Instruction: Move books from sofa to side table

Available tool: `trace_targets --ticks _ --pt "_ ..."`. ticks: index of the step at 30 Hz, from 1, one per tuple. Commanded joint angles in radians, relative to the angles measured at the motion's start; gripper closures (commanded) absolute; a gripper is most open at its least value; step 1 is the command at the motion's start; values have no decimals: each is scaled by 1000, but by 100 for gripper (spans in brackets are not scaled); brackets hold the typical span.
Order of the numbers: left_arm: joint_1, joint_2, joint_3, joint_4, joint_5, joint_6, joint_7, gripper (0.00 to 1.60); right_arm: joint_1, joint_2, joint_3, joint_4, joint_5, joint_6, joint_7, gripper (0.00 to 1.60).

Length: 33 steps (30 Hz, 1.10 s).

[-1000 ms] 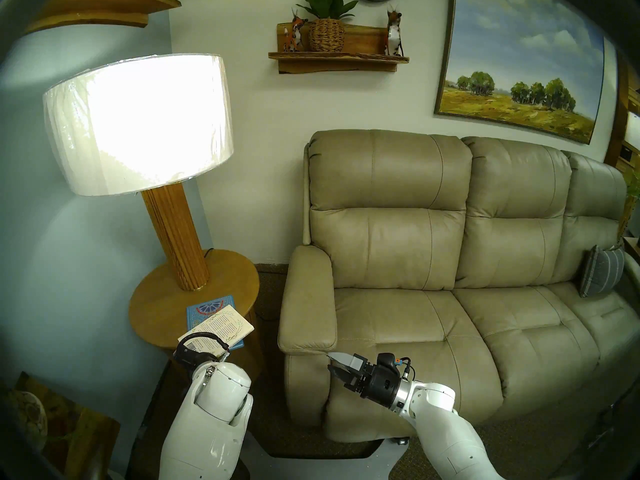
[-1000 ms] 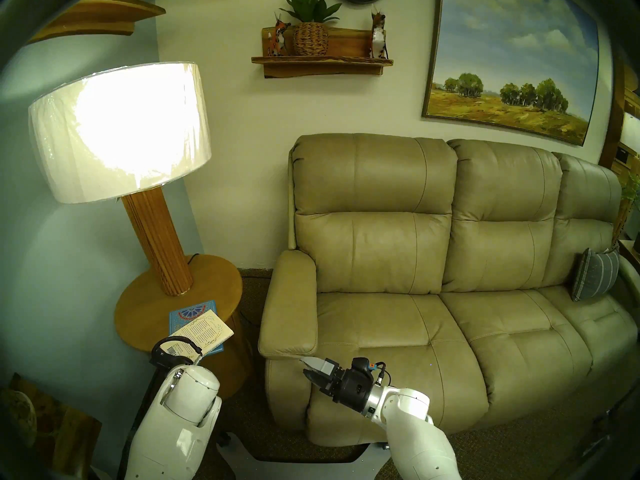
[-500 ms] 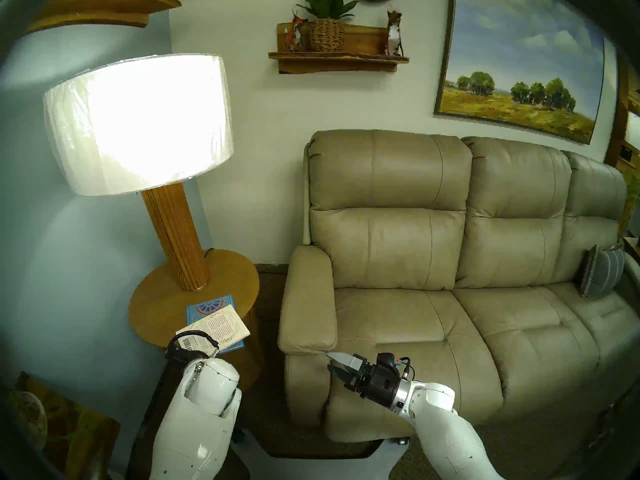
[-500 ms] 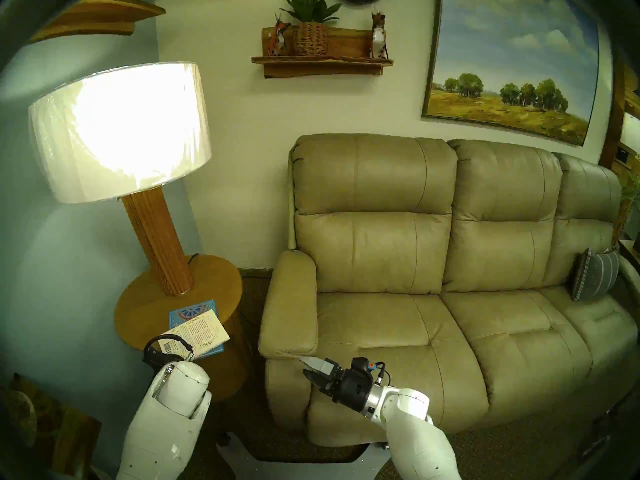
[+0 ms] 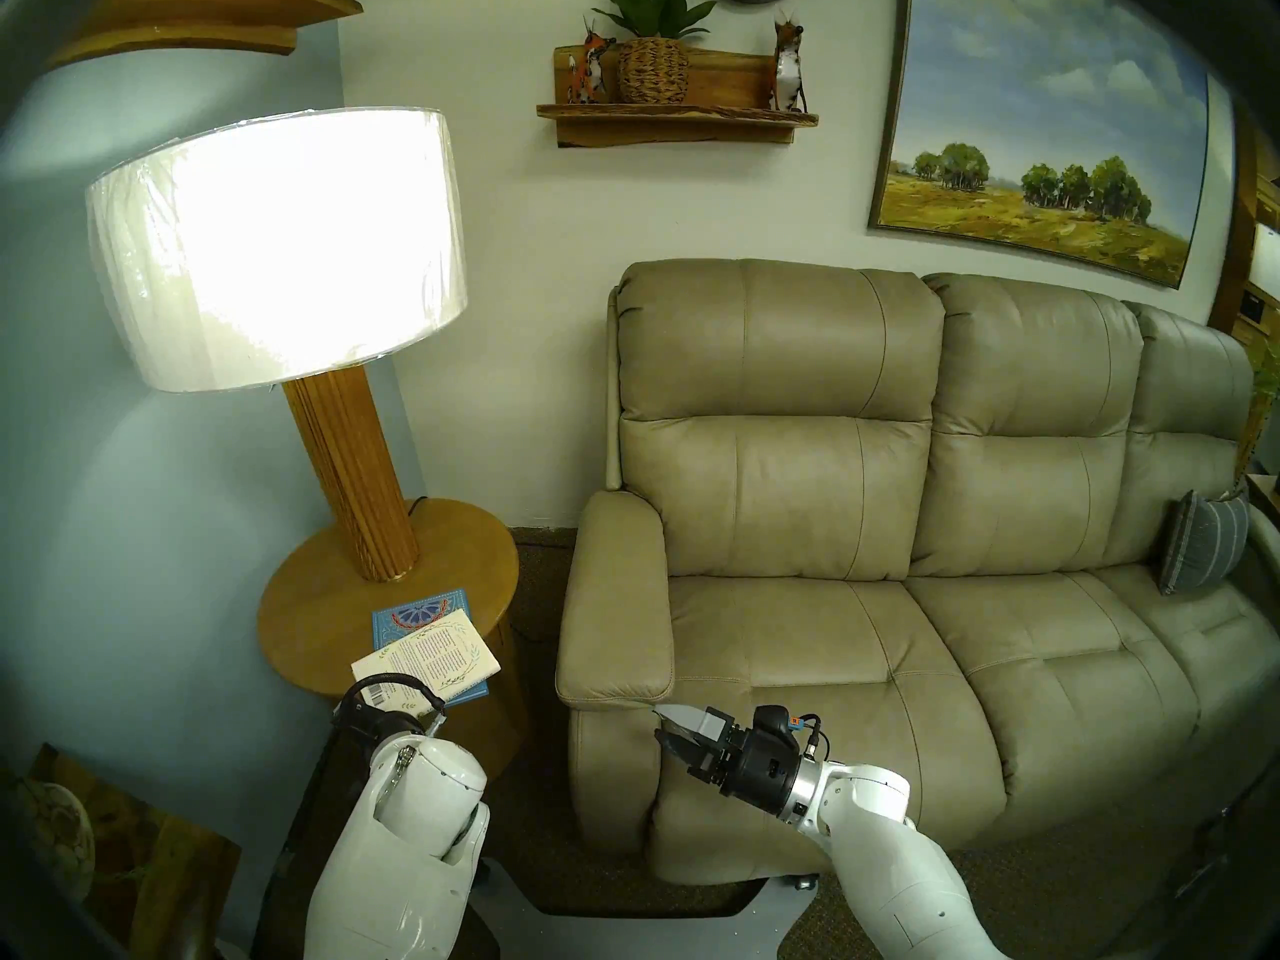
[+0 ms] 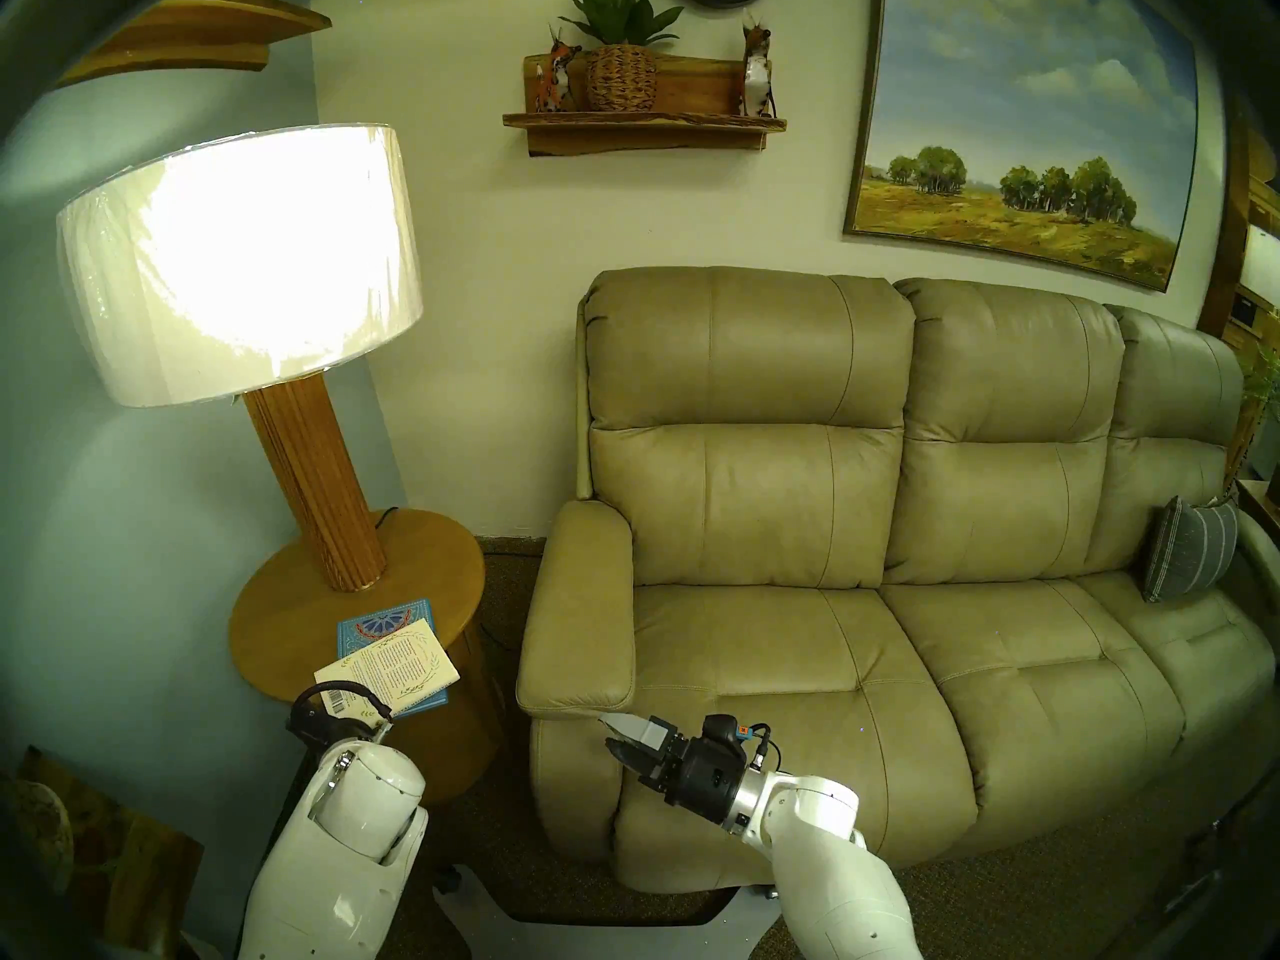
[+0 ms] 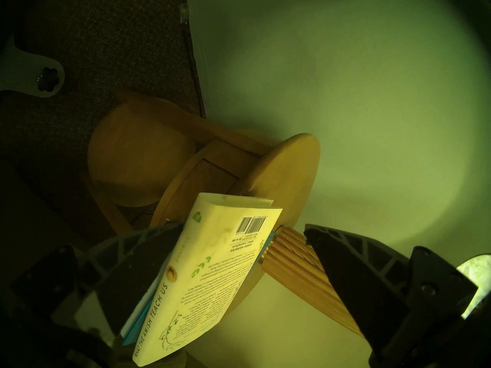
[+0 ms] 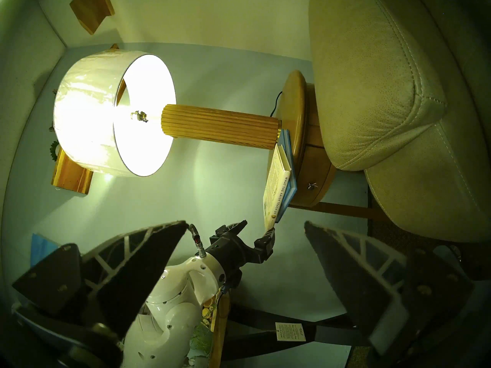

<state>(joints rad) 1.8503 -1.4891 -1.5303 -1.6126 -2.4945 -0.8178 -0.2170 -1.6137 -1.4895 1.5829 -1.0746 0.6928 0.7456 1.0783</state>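
Note:
The blue book (image 5: pixel 419 612) lies flat on the round wooden side table (image 5: pixel 312 612). The cream paperback (image 5: pixel 436 654) lies across it, its near end overhanging the table's front edge. In the left wrist view the paperback (image 7: pixel 218 274) sits between the wide-apart fingers of my open left gripper (image 7: pixel 243 225), against one finger and clear of the other. The right wrist view shows one left gripper fingertip (image 8: pixel 269 232) touching the paperback's near corner. My right gripper (image 5: pixel 658 722) is open and empty, in front of the beige sofa (image 5: pixel 796 647), just below its arm. No book is on the sofa.
A tall lamp with a wooden column (image 5: pixel 353 467) and a wide lit shade (image 5: pixel 277 245) stands at the back of the table. The sofa's padded arm (image 5: pixel 616 605) rises beside the table. A grey striped pillow (image 5: pixel 1202 550) sits at the sofa's far end.
My left arm has drawn a little left and back. The cream paperback has shifted slightly left and settled lower on the blue book. The right arm has not moved.

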Motion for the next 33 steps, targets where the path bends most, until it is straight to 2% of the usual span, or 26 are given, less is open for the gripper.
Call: trace_targets --ticks 1,4,8,13,21,25,26,29,31,33 --pt "60 -5 0 -46 14 27 -45 0 12 -4 -1 -11 7 1 13 0" --pt "20 5 -11 5 3 17 -21 0 16 -5 -4 0 5 -2 15 0" --pt "24 13 14 11 16 52 -26 0 17 -4 -3 -1 6 -2 15 0" --pt "21 -6 35 27 44 85 -90 0 17 -4 -1 -2 7 0 14 0" --pt "-13 0 78 96 95 121 -166 0 17 -3 -1 0 9 1 15 0" --pt "21 24 130 82 137 153 -189 0 16 -3 1 0 10 0 16 0" --pt "36 39 138 67 128 172 -164 0 16 -3 1 0 11 1 16 0" --pt "77 48 146 37 127 197 -172 0 17 -2 2 4 14 9 19 0" --pt "113 64 174 13 168 214 -218 0 23 -3 0 18 18 26 19 0" --pt "135 85 212 5 232 203 -263 0 25 -6 1 25 16 25 9 0"
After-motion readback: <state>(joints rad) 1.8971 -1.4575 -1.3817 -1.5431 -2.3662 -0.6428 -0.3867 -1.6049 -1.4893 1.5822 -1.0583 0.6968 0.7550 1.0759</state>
